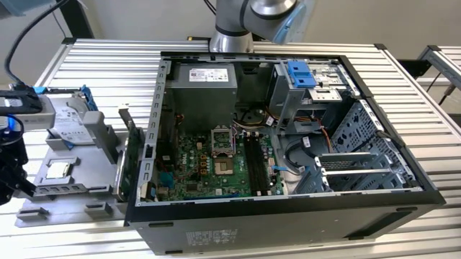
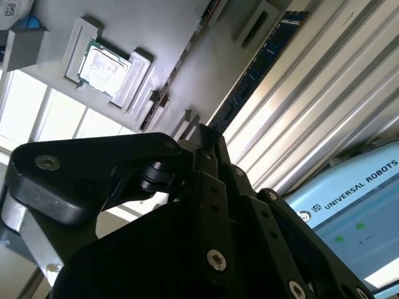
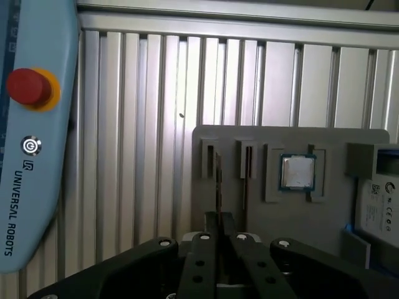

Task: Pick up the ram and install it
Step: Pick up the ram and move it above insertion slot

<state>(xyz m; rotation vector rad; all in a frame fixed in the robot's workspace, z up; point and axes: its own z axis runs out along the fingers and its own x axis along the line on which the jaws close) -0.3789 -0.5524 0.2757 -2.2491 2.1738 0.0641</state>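
pincer [image 3: 219, 218] closed, ram [image 2: 257, 70] standing on edge, lengthwise along tray [image 3: 312, 138] edge

Arm [image 1: 241, 21] stands upright at the far side in the exterior view. Gripper [image 3: 219, 221] black; fingers [image 2: 201, 140] pressed together into a narrow tip in both wrist views

Bright, even overhead light fills the exterior view. The ribbed metal table [image 1: 94, 59] gleams pale, while the open computer case [image 1: 288, 226] holds deep shadow between its walls. In the second wrist view the table's ribs glare almost white, and the gripper [image 2: 204, 134] reads as a dark silhouette. The first wrist view is softly lit, with a mild sheen on the ribs.
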